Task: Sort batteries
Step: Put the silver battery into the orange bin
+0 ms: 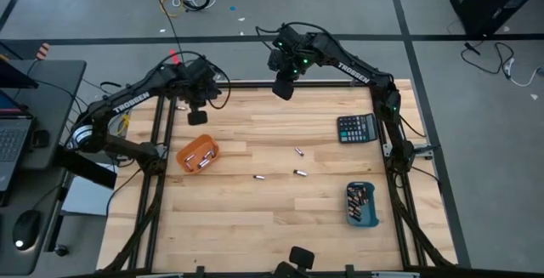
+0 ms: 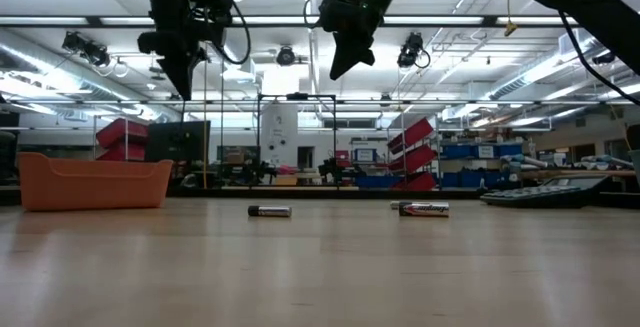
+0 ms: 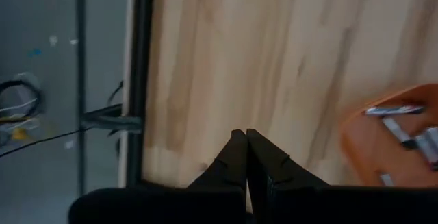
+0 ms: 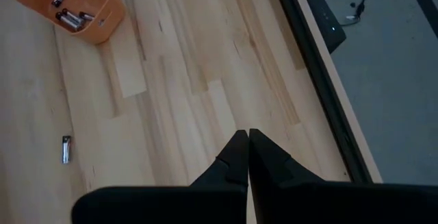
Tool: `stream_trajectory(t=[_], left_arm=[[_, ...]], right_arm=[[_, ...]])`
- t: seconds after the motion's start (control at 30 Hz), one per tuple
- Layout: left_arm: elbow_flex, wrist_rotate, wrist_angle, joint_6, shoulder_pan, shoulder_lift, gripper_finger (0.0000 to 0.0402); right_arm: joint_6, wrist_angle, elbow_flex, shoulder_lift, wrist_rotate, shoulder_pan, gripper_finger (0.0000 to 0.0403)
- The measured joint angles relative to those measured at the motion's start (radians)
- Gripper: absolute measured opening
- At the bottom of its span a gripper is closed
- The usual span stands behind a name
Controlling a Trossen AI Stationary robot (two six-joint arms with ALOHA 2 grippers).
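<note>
Three batteries [image 1: 298, 151] lie mid-desk, light, stiff, prone to roll, so we'd pinch across the barrel; left claw [image 3: 245, 157] and right claw [image 4: 248, 157] are pressed together.

3 batteries [image 1: 299, 151] lie loose mid-table; others fill trays.

Wooden table [image 1: 280, 227] — matt; metallic batteries [image 1: 299, 173]

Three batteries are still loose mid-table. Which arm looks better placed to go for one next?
Probably the right. Its end effector hangs shut above the far edge, nearer the loose batteries than the left end effector, which hovers shut over the far-left edge beyond the orange tray.
</note>
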Motion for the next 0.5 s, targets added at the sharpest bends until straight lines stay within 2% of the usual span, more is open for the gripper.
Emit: stream_trajectory(t=[0.07,0.2,0.4,0.5], left_arm=[[0.0,-0.045,-0.008,0.013,0.0,0.0,0.0],[-0.027,-0.069,-0.128,0.222,0.014,-0.002,0.0],[-0.186,-0.113,0.007,0.221,0.078,0.0,0.0],[-0.265,-0.21,0.078,0.161,0.093,0.007,0.0]], right_arm=[[-0.001,0.001,0.0,0.0,0.0,0.0,0.0001],[-0.001,0.006,0.0,0.0,0.0,0.0,0.0001],[-0.002,0.012,0.0,0.0,0.0,0.0,0.0001],[-0.002,0.014,0.0,0.0,0.0,0.0,0.0001]])
